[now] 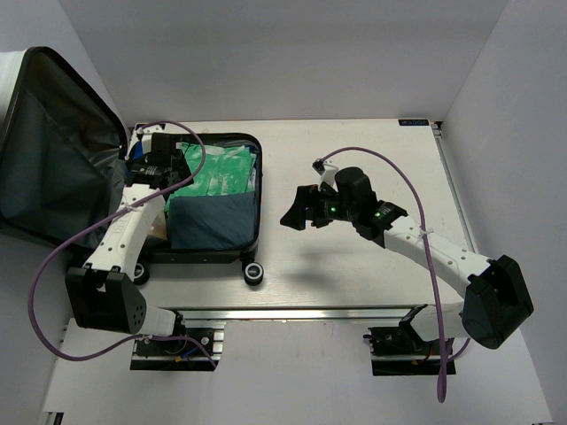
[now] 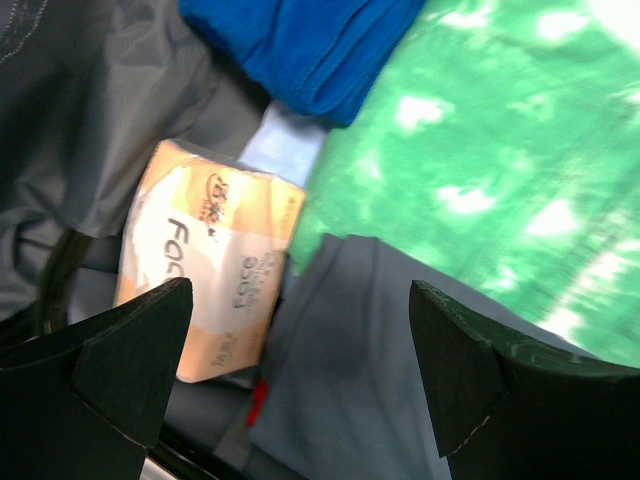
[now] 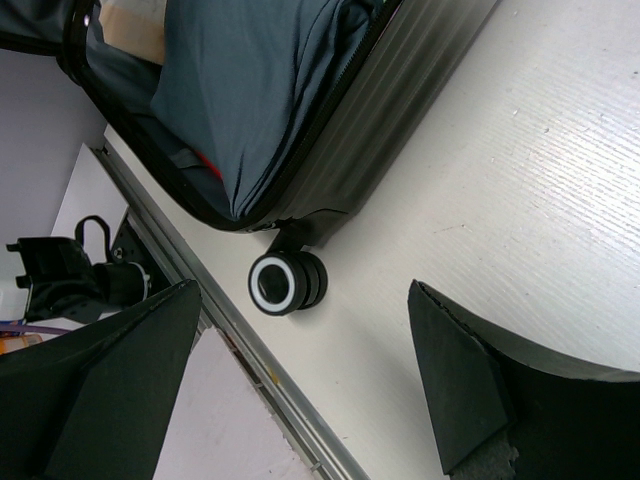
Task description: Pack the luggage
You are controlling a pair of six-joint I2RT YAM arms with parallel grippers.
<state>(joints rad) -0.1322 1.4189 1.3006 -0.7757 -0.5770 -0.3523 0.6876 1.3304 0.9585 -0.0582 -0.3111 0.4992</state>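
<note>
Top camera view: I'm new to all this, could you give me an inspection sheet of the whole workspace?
Surface: white table, looks clean.
Job's things: luggage lying open, lid propped back; inside are a green patterned item, grey-blue folded cloth, blue cloth and orange tissue pack.
Clutter: nothing seen.
Pincers: left pincer open over the contents, holding nothing; right pincer open above the table near the case's wheel, empty.
Cables: purple cable looped along each arm.
Surroundings: white walls; metal rail at the near edge.
</note>
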